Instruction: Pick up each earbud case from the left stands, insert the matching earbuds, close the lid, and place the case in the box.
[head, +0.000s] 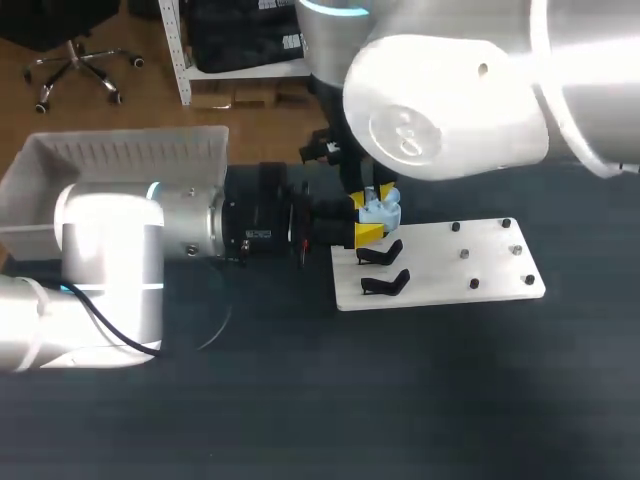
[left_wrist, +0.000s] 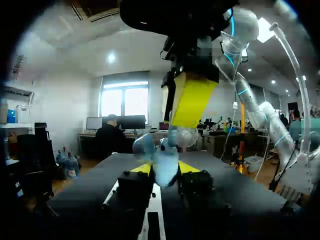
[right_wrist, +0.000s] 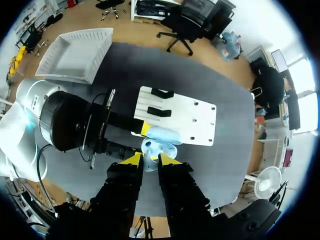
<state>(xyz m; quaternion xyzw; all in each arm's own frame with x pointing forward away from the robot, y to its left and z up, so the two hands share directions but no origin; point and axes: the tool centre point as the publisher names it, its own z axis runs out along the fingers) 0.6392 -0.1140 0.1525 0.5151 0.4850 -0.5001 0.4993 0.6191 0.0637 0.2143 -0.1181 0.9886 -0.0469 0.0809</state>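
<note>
A pale blue earbud case (head: 383, 212) hangs well above the back left corner of the white stand board (head: 440, 262). My left gripper (head: 368, 218) is shut on it from the side, and in the left wrist view the open case (left_wrist: 165, 161) sits between its yellow tips (left_wrist: 167, 169). From above, my right gripper (right_wrist: 151, 160) meets the case (right_wrist: 161, 136) and is shut on a small pale blue earbud (right_wrist: 149, 163) at its open mouth. One finger of the right gripper (left_wrist: 192, 100) stands right over the case. Two black stands (head: 381, 254) are bare.
A white box (head: 120, 160) stands at the table's back left, behind my left arm. Several small pegs (head: 465, 253) dot the board's right half. My right arm's big white body (head: 440, 110) hides the area behind the board.
</note>
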